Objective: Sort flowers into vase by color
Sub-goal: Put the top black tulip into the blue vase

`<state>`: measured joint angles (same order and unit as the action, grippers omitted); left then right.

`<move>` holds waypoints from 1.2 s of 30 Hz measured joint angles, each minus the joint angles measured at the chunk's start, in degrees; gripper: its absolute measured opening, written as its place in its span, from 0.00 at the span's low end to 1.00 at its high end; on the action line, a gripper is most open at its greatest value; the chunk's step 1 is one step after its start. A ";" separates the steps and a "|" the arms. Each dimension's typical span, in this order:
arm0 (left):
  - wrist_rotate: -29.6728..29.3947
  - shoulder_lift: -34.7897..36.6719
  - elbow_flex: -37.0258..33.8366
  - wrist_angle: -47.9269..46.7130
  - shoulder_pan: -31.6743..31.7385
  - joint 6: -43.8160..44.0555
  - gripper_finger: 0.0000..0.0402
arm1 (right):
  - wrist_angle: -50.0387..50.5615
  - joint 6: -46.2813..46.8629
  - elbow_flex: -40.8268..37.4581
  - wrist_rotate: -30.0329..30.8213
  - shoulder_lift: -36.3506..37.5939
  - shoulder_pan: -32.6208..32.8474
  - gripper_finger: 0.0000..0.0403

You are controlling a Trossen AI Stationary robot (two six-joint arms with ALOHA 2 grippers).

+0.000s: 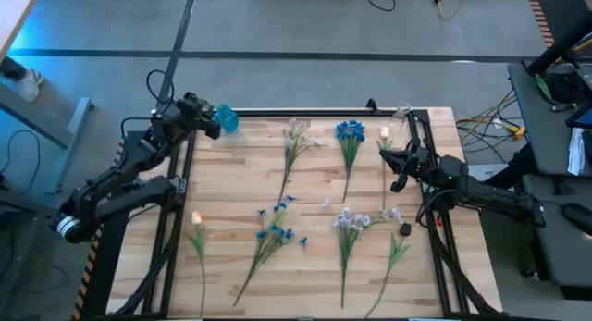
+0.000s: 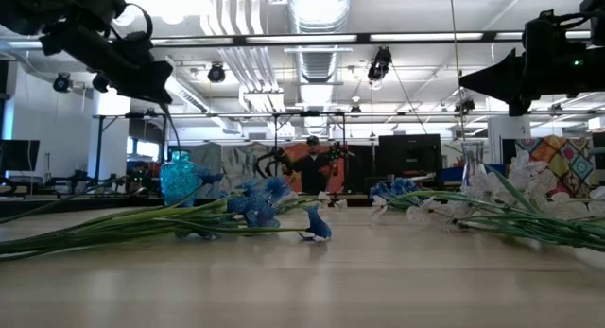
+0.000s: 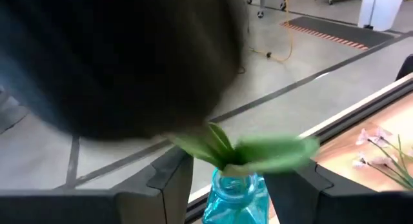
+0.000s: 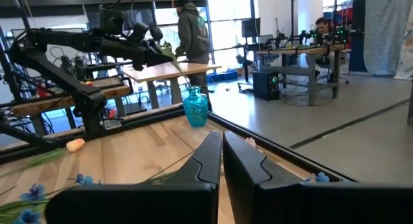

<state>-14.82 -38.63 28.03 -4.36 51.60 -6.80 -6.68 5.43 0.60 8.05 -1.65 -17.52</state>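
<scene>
Left gripper (image 1: pixel 215 124) parted over blue vase (image 1: pixel 227 118), upper left.
I count seven flowers (image 1: pixel 269 236) lying; right gripper (image 1: pixel 386 154) clenched, empty.

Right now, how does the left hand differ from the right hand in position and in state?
The left hand hovers over the blue vase at the table's far left corner, its fingers spread above the vase's neck; the right hand hangs near the far right side, over no vase. The left hand is open, with green leaves between its fingers; the right hand is shut and empty. Both are raised off the table.
</scene>
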 joint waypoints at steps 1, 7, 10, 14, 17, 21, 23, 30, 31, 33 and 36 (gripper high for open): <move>-0.61 0.67 -0.02 -0.91 -0.51 0.11 0.40 | 0.02 -0.02 0.01 0.00 0.00 0.00 0.02; -1.19 4.71 -0.04 -6.39 -4.53 3.17 0.40 | 0.02 0.02 0.00 0.00 0.00 0.00 0.02; -1.19 6.07 -0.04 -7.72 -6.54 4.54 0.40 | 0.00 0.00 0.02 0.00 0.00 0.00 0.02; -1.26 7.19 -0.04 -8.49 -8.64 5.76 0.40 | 0.02 0.00 0.00 0.00 0.00 -0.02 0.02; -1.32 7.85 0.00 -8.89 -9.44 5.85 0.40 | 0.02 -0.02 0.02 0.00 0.00 0.00 0.02; -1.35 8.99 0.02 -8.76 -9.56 5.78 0.40 | 0.02 -0.02 0.02 0.00 0.00 -0.02 0.02; -1.37 9.62 0.04 -8.70 -9.56 5.67 0.40 | 0.02 0.00 0.00 0.00 0.00 -0.01 0.02; -1.16 10.70 3.14 -10.58 -9.56 4.96 0.40 | 0.02 0.00 0.00 0.00 0.00 -0.02 0.02; -1.04 10.63 3.90 -11.11 -9.56 4.75 0.40 | 0.02 0.00 0.00 0.00 0.00 -0.02 0.02; -0.38 10.45 5.40 -11.82 -9.56 4.44 0.40 | 0.02 -0.02 0.01 0.00 0.01 -0.01 0.02; 0.83 10.45 7.31 -12.65 -9.58 4.34 0.40 | 0.02 -0.02 0.00 0.00 0.00 -0.01 0.02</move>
<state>-13.99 -28.18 35.34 -17.00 42.02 -2.46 -6.66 5.41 0.60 8.05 -1.65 -17.53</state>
